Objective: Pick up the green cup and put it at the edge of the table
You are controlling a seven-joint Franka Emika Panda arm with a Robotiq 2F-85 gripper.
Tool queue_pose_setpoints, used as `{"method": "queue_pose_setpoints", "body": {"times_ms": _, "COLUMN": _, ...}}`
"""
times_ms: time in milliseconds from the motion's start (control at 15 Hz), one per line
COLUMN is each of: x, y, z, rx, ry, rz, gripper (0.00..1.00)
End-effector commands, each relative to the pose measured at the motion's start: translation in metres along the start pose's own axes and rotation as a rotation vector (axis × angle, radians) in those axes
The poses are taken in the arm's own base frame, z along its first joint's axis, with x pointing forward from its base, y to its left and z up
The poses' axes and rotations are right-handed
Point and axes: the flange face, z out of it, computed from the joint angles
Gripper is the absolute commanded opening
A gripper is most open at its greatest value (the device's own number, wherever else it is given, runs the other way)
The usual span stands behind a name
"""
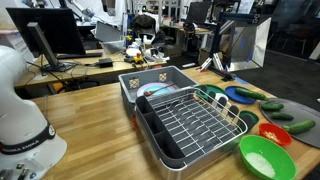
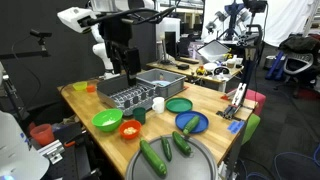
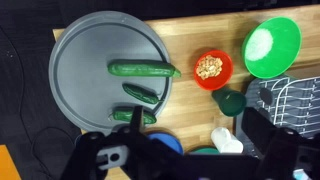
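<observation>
The green cup (image 3: 231,102) stands upright on the table (image 2: 76,100), away from every edge, in the gap between the dish rack (image 2: 128,97) and the small red bowl (image 2: 129,129). A white cup (image 2: 158,103) is just beside it. The gripper (image 2: 125,70) hangs high over the area by the cups and plates, beside the dish rack, so the cup is well apart from it, lower down. In the wrist view the 2 dark fingers (image 3: 270,150) come in from the bottom edge with a wide gap between them. The pincer is released and holds nothing. In that view the cup lies just above the right-hand finger, not between the 2. The red bowl is above and to the left of the cup, and the large green bowl (image 3: 272,47) sits near the top right corner of the wrist view. A round grey plate (image 3: 80,60) carrying 3 cucumbers (image 3: 145,70) sits at a table corner, and a blue plate (image 2: 190,122) and a green plate (image 2: 178,104) lie toward the opposite edge from the green bowl.
</observation>
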Motion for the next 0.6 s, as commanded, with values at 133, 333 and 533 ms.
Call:
{"method": "queue_pose_setpoints", "body": {"times_ms": 133, "x": 0.003, "y": 0.000, "z": 0.000, "rx": -0.012, "ry": -0.001, "rz": -0.009, "gripper": 1.00}}
{"method": "queue_pose_setpoints", "body": {"times_ms": 333, "x": 0.018, "y": -0.011, "z": 0.004, "rx": -0.038, "ry": 0.028, "rz": -0.065, "gripper": 1.00}}
{"method": "queue_pose_setpoints", "body": {"times_ms": 533, "x": 0.037, "y": -0.029, "z": 0.013, "rx": -0.056, "ry": 0.058, "rz": -0.119, "gripper": 1.00}}
